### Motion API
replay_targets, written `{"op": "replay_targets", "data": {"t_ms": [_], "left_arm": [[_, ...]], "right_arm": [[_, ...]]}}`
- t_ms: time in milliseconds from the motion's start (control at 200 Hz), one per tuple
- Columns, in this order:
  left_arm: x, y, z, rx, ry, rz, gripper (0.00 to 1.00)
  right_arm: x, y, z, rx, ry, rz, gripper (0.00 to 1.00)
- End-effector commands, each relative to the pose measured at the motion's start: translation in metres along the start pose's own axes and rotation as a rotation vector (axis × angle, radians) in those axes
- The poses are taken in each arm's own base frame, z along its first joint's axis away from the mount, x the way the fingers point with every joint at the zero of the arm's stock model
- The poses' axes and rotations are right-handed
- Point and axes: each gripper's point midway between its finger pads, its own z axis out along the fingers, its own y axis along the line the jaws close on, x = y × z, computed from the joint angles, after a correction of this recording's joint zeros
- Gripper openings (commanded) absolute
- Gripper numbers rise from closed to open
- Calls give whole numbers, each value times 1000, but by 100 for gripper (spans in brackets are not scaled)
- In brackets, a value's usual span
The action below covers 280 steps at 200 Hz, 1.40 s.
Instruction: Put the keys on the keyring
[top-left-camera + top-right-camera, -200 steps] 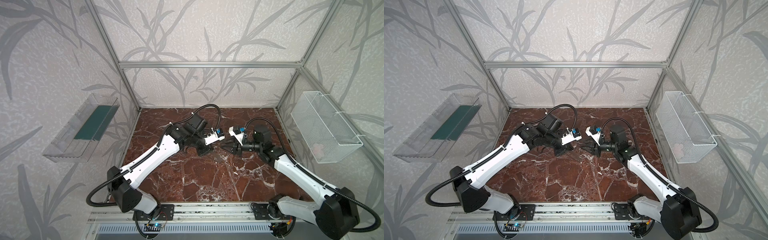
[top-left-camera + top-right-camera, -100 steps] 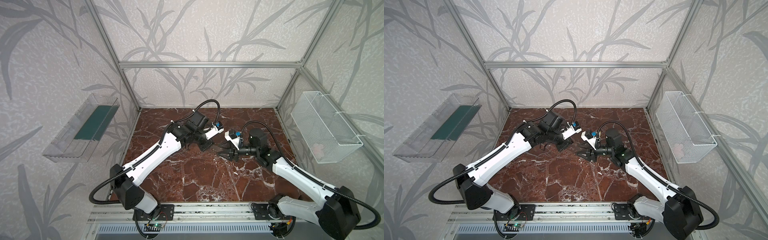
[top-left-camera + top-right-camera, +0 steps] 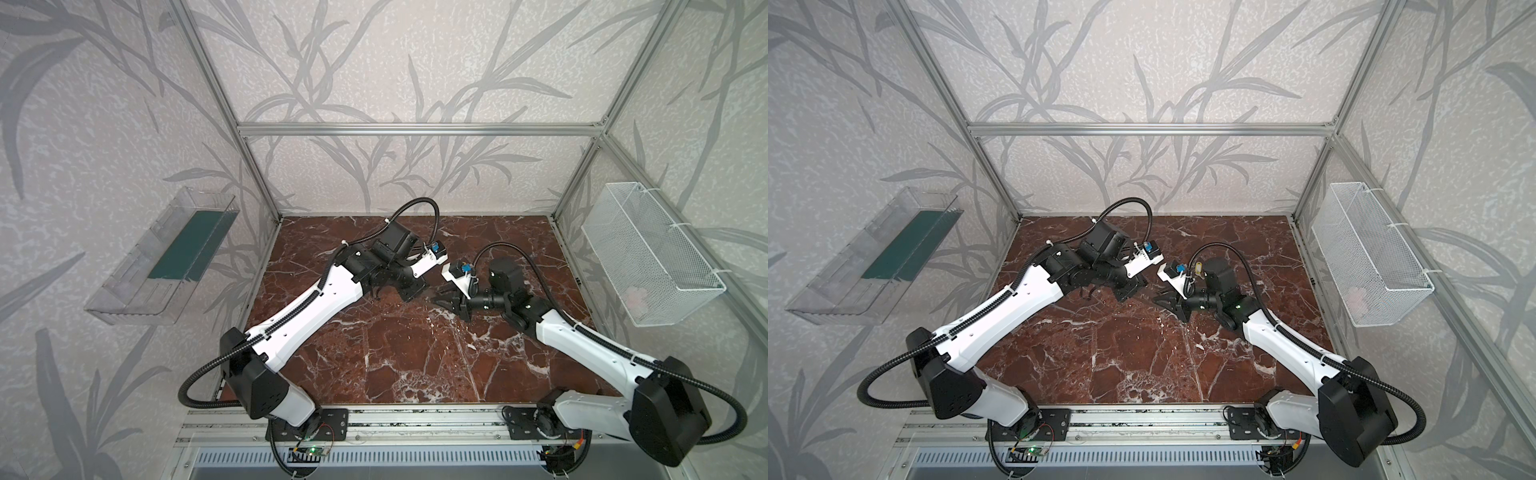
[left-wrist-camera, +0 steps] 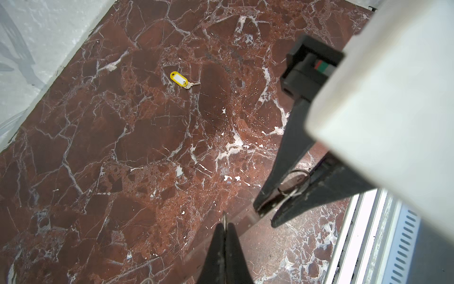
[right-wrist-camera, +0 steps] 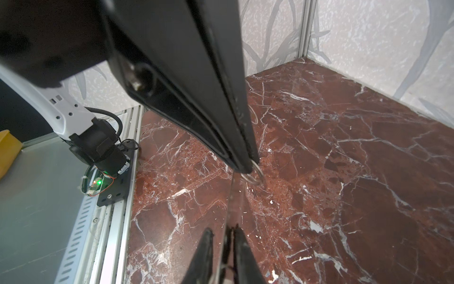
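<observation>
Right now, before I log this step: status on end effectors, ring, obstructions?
Left end effector shut on thin silver metal ring. Right end effector closed around second silver ring. Yellow plastic tag with small key apart on marble. No obstruction seen.

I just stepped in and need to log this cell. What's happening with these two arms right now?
Both arms meet low over the marble table, working on a key-and-ring job. The left gripper is shut, pinching a small metal ring at its fingertips. The right gripper faces it with a ringed metal piece between its fingers, but whether it grips that piece is unclear. A yellow tag with a small key at its end lies on the table, away from both grippers.
</observation>
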Motion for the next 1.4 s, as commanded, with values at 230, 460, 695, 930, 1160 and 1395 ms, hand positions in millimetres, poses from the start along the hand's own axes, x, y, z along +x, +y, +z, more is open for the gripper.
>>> {"op": "replay_targets", "data": {"t_ms": [230,460,695,930,1160,1395], "left_arm": [[-10,0,-5,3,-24,18,0],[-3,2,0,-6,4,17,0],[2,3,3,-11,17,14,0],[5,6,7,-24,30,9,0],[5,9,9,-38,33,4,0],[-2,14,6,-71,-4,-5,0]], "right_arm": [[-26,-1,-1,13,-60,-16,0],[-34,-6,-3,40,-74,9,0],[-39,-4,-6,42,-90,20,0],[-49,6,-12,3,-128,38,0],[-52,3,-11,3,-142,108,0],[-48,-3,-9,19,-150,234,0]]}}
